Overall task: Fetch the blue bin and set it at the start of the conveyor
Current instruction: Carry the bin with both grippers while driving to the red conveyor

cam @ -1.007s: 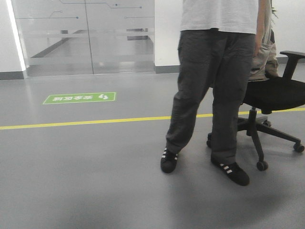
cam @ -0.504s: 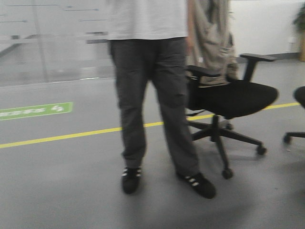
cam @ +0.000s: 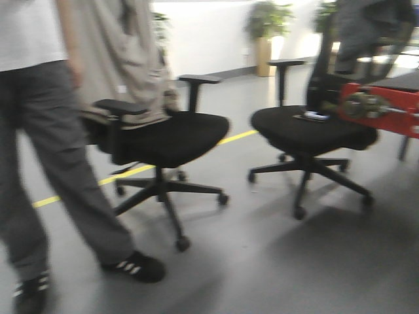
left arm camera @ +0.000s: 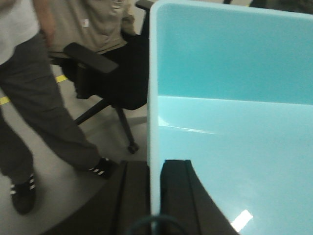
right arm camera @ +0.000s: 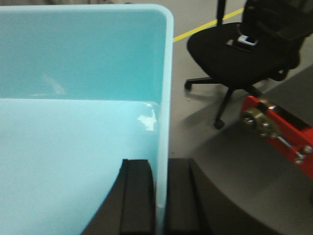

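The blue bin point(left arm camera: 234, 117) is a pale cyan tub, empty inside, held in the air between both arms. My left gripper point(left arm camera: 155, 169) is shut on its left wall, one finger inside and one outside. My right gripper point(right arm camera: 161, 169) is shut on its right wall point(right arm camera: 164, 88) the same way. The bin does not show in the front view. The red frame of the conveyor start point(cam: 383, 108) shows at the far right of the front view, with silver fittings; it also shows in the right wrist view point(right arm camera: 281, 132). The black belt is barely in view.
A person in grey trousers and black shoes point(cam: 46, 163) stands close at the left. Two black office chairs point(cam: 163, 140) point(cam: 311, 131) stand ahead on the grey floor, the right one just before the red frame. A yellow floor line point(cam: 131, 171) runs behind them. Potted plants point(cam: 265, 26) stand by the far wall.
The front view has swung to the right: the person slid from centre to the left edge, the glass wall left the view, and a second chair and the red frame came in.
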`<state>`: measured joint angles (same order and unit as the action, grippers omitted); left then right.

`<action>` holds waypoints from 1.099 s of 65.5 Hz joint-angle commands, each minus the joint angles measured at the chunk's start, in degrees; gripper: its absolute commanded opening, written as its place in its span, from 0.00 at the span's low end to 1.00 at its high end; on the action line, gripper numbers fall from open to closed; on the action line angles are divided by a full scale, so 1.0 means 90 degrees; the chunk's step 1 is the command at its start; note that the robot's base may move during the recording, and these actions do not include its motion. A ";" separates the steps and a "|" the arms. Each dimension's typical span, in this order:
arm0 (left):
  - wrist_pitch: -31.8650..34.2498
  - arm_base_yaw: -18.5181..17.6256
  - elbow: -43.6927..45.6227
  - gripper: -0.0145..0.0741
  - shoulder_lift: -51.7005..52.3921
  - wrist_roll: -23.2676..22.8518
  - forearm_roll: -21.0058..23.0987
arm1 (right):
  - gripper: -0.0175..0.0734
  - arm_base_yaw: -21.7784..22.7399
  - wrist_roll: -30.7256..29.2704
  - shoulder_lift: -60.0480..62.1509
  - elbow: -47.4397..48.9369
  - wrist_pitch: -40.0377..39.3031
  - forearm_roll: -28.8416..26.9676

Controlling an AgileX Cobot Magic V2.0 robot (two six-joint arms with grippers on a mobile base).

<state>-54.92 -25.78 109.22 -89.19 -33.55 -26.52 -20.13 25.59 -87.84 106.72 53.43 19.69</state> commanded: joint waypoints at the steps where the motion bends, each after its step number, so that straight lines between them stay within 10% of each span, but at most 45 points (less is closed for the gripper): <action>1: 0.0230 -0.0016 0.0073 0.04 0.0084 -0.0014 -0.0140 | 0.01 0.0016 -0.0060 0.0117 0.0055 -0.0176 0.0233; 72: 0.0230 -0.0016 0.0073 0.04 0.0084 -0.0014 -0.0140 | 0.01 0.0016 -0.0060 0.0117 0.0055 -0.0164 0.0233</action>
<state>-54.92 -25.78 109.22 -89.19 -33.55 -26.52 -20.13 25.59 -87.84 106.72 53.55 19.81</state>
